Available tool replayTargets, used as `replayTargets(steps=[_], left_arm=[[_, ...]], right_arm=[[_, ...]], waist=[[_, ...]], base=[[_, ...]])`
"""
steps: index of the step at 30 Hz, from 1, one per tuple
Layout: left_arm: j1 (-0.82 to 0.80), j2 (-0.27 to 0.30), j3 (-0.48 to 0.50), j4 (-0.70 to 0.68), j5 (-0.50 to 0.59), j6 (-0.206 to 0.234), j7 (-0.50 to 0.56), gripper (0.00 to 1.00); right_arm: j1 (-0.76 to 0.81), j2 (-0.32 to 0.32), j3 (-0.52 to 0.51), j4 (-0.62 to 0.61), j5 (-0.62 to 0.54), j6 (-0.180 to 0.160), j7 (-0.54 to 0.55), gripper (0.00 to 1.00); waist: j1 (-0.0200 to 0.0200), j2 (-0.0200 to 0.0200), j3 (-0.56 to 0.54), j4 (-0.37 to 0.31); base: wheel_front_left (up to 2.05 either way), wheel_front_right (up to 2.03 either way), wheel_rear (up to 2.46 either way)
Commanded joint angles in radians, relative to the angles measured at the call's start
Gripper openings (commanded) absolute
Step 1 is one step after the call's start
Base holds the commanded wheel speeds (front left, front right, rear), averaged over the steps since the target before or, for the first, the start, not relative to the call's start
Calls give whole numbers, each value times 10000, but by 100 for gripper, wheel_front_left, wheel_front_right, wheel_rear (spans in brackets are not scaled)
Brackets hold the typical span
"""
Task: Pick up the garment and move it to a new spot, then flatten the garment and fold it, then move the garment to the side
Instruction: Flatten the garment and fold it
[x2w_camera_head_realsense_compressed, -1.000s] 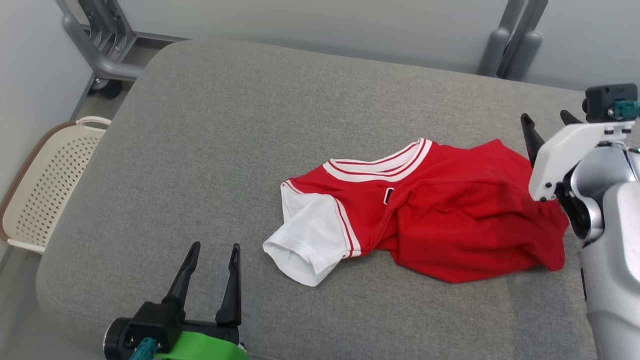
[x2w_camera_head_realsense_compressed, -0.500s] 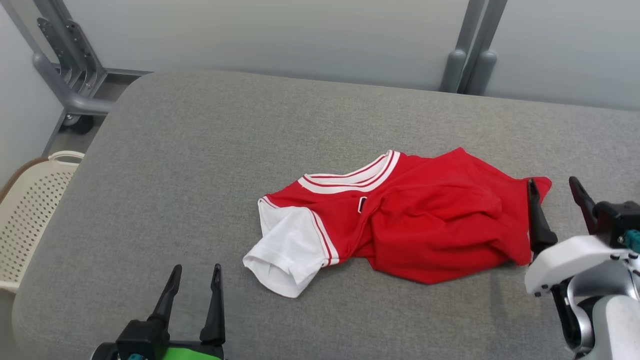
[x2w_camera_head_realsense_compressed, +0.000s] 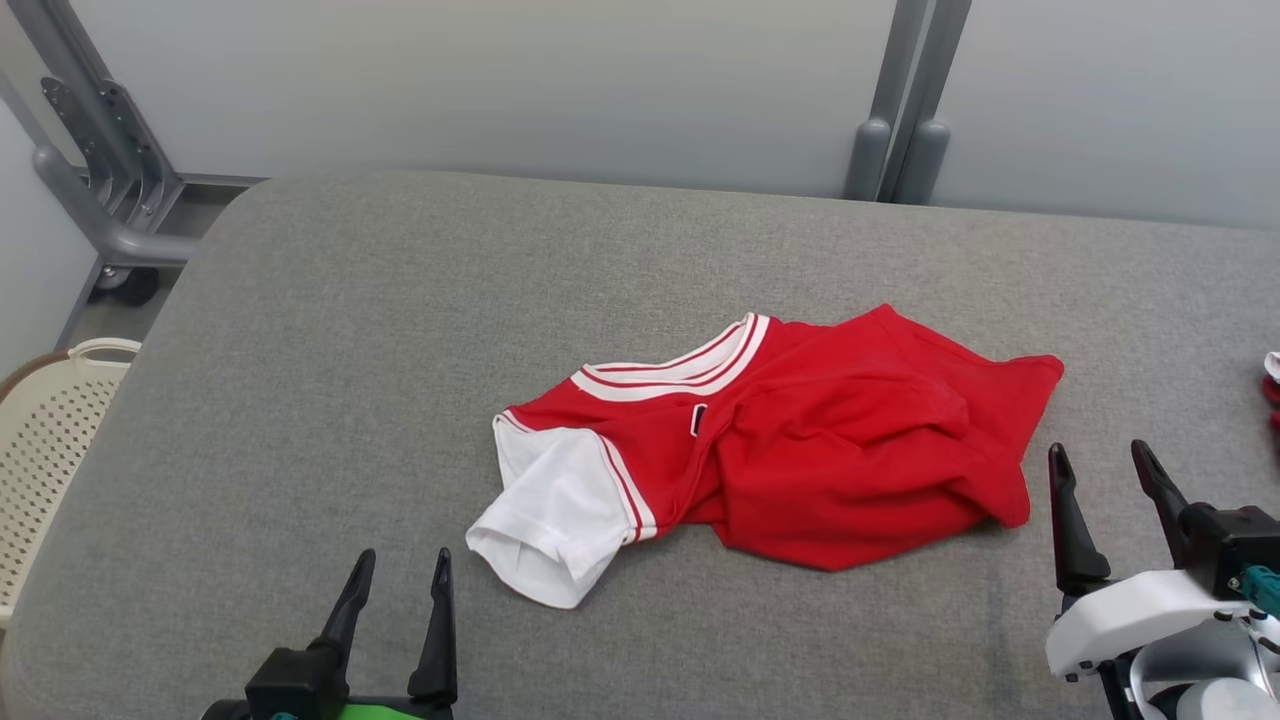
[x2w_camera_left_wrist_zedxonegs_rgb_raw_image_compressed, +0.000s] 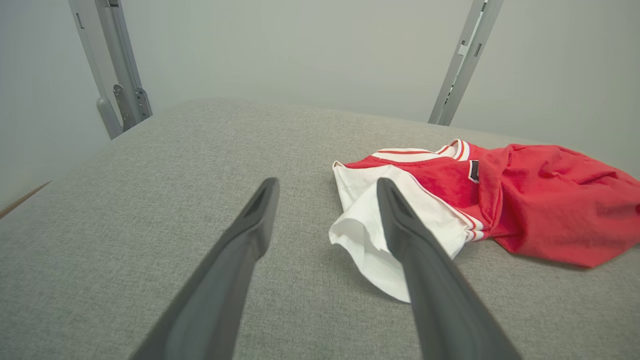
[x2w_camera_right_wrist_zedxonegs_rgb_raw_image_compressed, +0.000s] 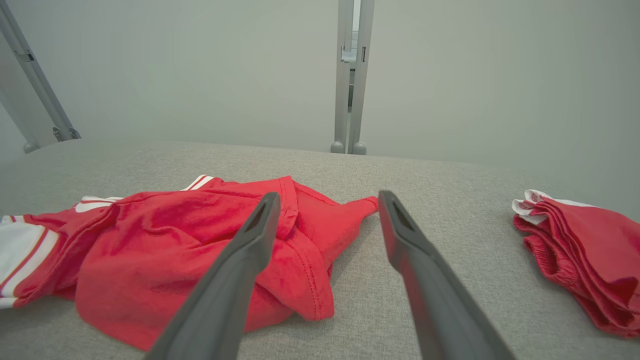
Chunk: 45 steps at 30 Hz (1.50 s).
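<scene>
Right claw (x2w_camera_head_realsense_compressed: 1097, 472): fingers fully spread, holding nothing. It has drawn back from over the red jersey's (x2w_camera_head_realsense_compressed: 830, 460) hem and now stands just beside it. Left claw (x2w_camera_head_realsense_compressed: 403, 585): spread, empty, near the white sleeve (x2w_camera_head_realsense_compressed: 550, 510). The jersey lies crumpled mid-way across the grey cushioned pad (x2w_camera_head_realsense_compressed: 400, 330). The head camera has shifted too. The jersey appears released, so flattening is likely next.

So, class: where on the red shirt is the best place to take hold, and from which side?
The hem corner of the shirt, from the robot's right. It juts out thin and flat on the cushion, clear of the bunched folds, so it can likely be pinched alone.
</scene>
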Motion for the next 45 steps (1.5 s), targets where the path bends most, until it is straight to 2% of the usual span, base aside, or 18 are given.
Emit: replayTargets(steps=[1, 14, 26, 38, 45], left_arm=[[45, 86, 23, 34, -27, 19, -28, 100], [-85, 127, -93, 377, -182, 5, 179, 100], [-1215, 40, -626, 1926, -760, -149, 1596, 100], [-2371, -6, -609, 3450, -1079, 576, 2121, 100], [-2753, -16, -539, 3943, -1365, 516, 2111, 100]], right_arm=[[53, -10, 45, 16, 43, -11, -89, 100], [-160, -7, 40, -52, 152, -11, 60, 100], [-554, -8, -30, 109, -105, -11, 489, 100], [-1089, -8, 327, 410, -387, -11, 669, 100], [-1487, -6, 519, 471, -598, -12, 796, 100]], waist=[[0, -1, -37, -53], [0, -1, -23, -102], [0, -1, 427, -318], [0, -1, 642, -459], [0, -1, 671, -488]], base=[[0, 0, 0], [0, 0, 0], [0, 0, 0], [0, 0, 0], [0, 0, 0]])
